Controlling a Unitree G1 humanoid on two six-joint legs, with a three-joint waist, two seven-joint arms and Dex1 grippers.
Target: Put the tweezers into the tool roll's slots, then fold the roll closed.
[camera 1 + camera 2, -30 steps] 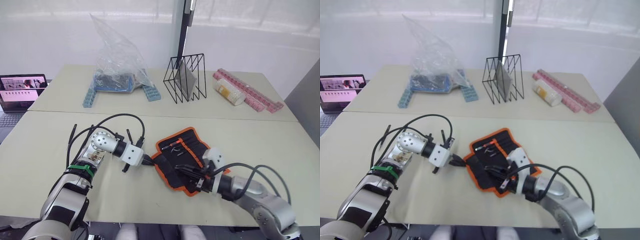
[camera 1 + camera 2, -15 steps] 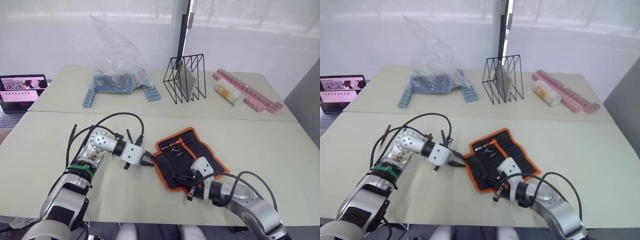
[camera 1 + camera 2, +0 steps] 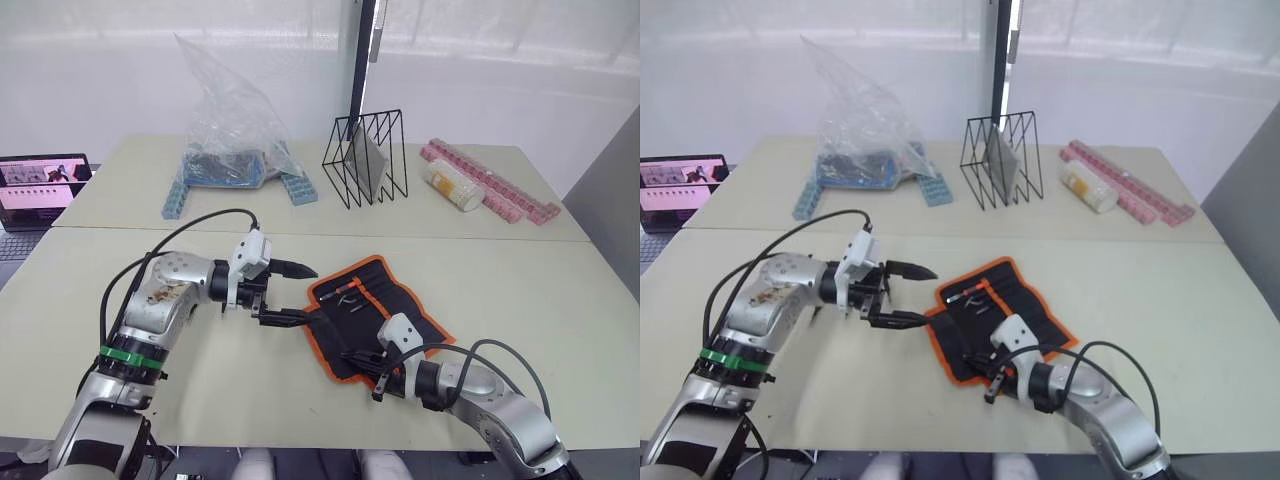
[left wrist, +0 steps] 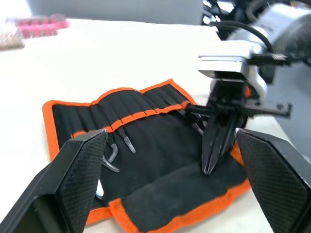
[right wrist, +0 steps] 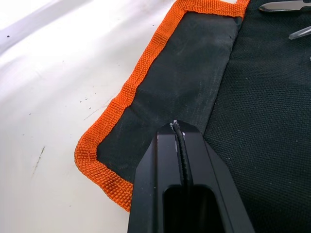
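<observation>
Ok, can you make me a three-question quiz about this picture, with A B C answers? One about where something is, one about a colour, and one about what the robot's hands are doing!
1. Where does the tool roll lie?
A. On the near table, between the two grippers
B. Inside the wire rack
C. On the laptop

2. What colour is the roll's edging?
A. Blue
B. Orange
C. Green

3. How is the left gripper set?
A. Shut on the roll
B. Holding the plastic bag
C. Open, beside the roll's edge

Answers:
1. A: the roll lies flat on the near table, with the left gripper on one side and the right gripper at its near edge.
2. B: an orange border runs all round the black fabric.
3. C: its two fingers stand wide apart with nothing between them, as the left wrist view shows.
</observation>
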